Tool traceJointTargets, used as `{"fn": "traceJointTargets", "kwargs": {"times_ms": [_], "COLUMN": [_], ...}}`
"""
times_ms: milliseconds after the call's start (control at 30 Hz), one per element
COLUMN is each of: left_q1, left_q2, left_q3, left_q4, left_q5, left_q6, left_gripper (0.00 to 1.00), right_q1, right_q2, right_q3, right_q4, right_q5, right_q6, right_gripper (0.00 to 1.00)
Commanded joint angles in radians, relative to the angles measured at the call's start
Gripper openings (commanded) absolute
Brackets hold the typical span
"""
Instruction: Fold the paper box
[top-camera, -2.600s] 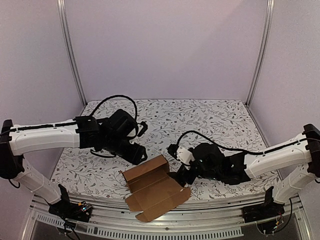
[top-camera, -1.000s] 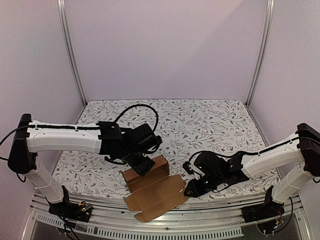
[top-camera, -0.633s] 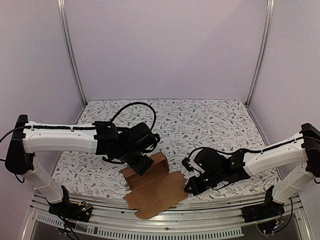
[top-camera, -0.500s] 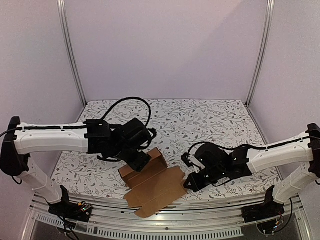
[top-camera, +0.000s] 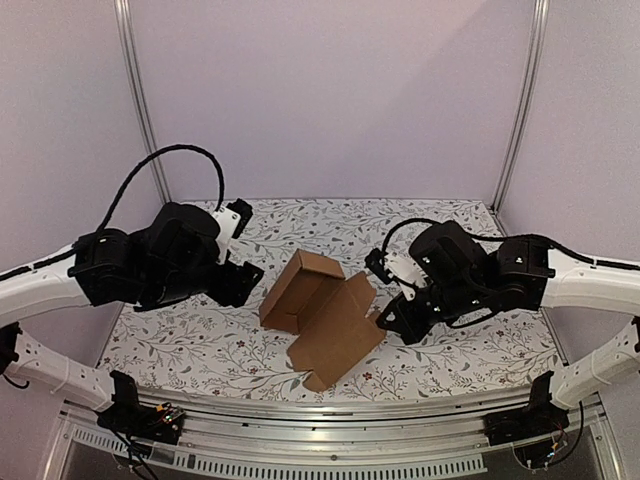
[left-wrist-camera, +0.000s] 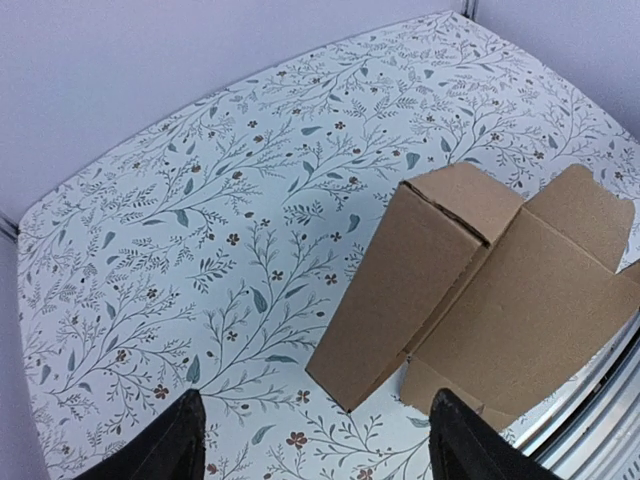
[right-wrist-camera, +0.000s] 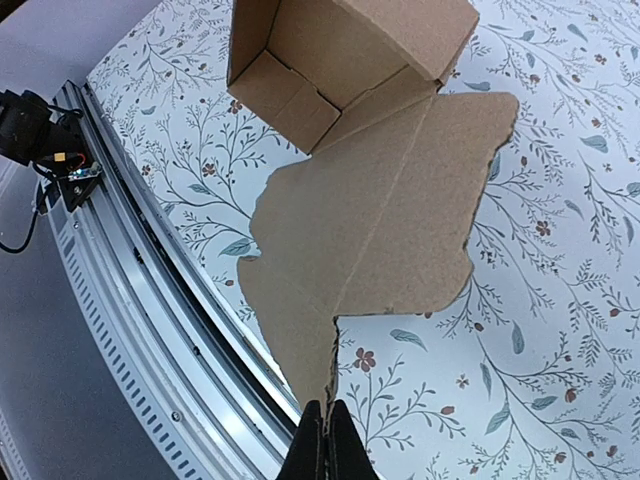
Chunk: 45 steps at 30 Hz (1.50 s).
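Note:
The paper box (top-camera: 322, 310) is brown cardboard, half erected: an open-ended carton part with a wide flat flap (top-camera: 340, 335) spreading from it toward the front. My right gripper (top-camera: 383, 322) is shut on a narrow tab at the flap's right edge. In the right wrist view the fingers (right-wrist-camera: 313, 452) pinch that tab, and the paper box (right-wrist-camera: 370, 200) shows its open inside. My left gripper (top-camera: 243, 283) is open, left of the box and apart from it. In the left wrist view the left gripper (left-wrist-camera: 320, 450) holds nothing, and the paper box (left-wrist-camera: 480, 280) lies ahead to the right.
The table wears a floral cloth (top-camera: 440, 230). An aluminium rail (top-camera: 320, 420) runs along the front edge, and the flap's lower corner hangs near this rail (right-wrist-camera: 150, 300). Lilac walls and two metal uprights (top-camera: 140, 100) close in the back and sides.
The right gripper has shut on the flap's tab and carried the box up and back from the front edge. The left arm has pulled away to the left, off the box.

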Motion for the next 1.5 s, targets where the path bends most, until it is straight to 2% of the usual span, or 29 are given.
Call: {"fn": "traceJointTargets", "kwargs": {"times_ms": [0,233,333,500,667,967,1267,1467], "left_q1": [0.023,0.026,0.026,0.026,0.028,0.029,0.032,0.034], "left_q2": [-0.052,-0.061,-0.069,-0.082,-0.093,-0.115,-0.123,-0.129], "left_q3": [-0.041,-0.047,-0.050,-0.055,-0.067,-0.085,-0.094,-0.104], "left_q4": [0.041,0.051,0.064,0.073,0.079,0.088,0.090,0.092], "left_q5": [-0.034,-0.031,-0.024,-0.016,-0.005,-0.001,0.005,0.007], "left_q6": [0.002,0.004,0.004,0.003,0.000,0.001,0.003,0.002], "left_gripper": [0.76,0.76,0.76,0.76,0.76,0.76,0.76,0.76], "right_q1": [-0.002,0.000,0.000,0.001,0.002,0.005,0.015,0.015], "right_q2": [-0.073,-0.080,-0.059,-0.060,-0.060,0.103,0.226,0.316], "right_q3": [0.118,0.351,0.433,0.507,0.548,0.713,0.742,0.750], "right_q4": [-0.231,-0.525,-0.639,-0.749,-0.843,-1.166,-1.183,-1.184], "right_q5": [0.100,0.168,0.256,0.361,0.475,0.691,0.879,0.936], "right_q6": [-0.156,-0.264,-0.293,-0.374,-0.523,-0.661,-0.723,-0.788], "right_gripper": [0.00,0.00,0.00,0.00,0.00,0.00,0.00,0.00]}}
